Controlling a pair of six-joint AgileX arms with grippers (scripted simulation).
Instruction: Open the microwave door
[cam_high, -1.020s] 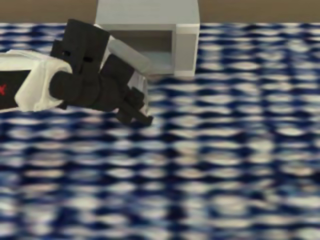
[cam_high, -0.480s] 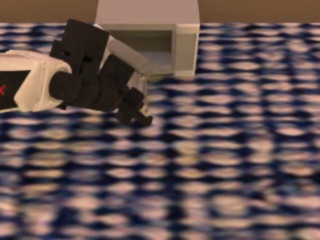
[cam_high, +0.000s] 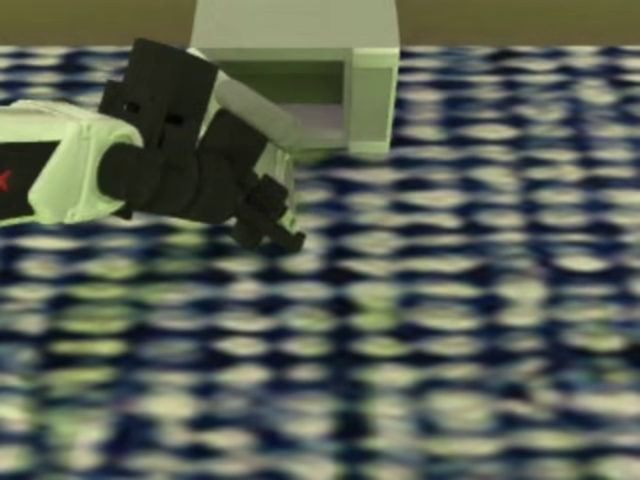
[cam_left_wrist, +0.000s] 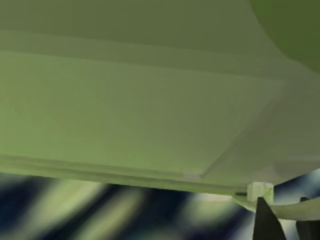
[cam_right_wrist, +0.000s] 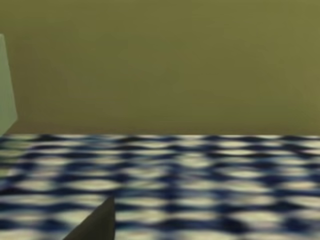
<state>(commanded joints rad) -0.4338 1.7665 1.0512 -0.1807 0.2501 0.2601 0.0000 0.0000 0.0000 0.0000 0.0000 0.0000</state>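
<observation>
The blue-and-white patterned table (cam_high: 450, 330) carries the boxy light-grey microwave (cam_high: 300, 25) at its far edge, top cut off. Its flat grey door (cam_high: 262, 110) stands swung open, mostly hidden behind my left gripper (cam_high: 280, 215), clamped on the door's edge.

Light falls evenly and softly from above. In the top view the plain top of the boxy light-grey microwave (cam_high: 295, 22) is the brightest surface at upper centre, while its open cavity sits in shade. A faint shadow lies on the blue-and-white patterned table (cam_high: 450, 330) under the flat light-grey microwave door (cam_high: 262, 108). In the left wrist view the door (cam_left_wrist: 125, 110) is lit flatly, dimmer along its lower edge. The right wrist view is moderately bright, with a dark wedge at lower left.
</observation>
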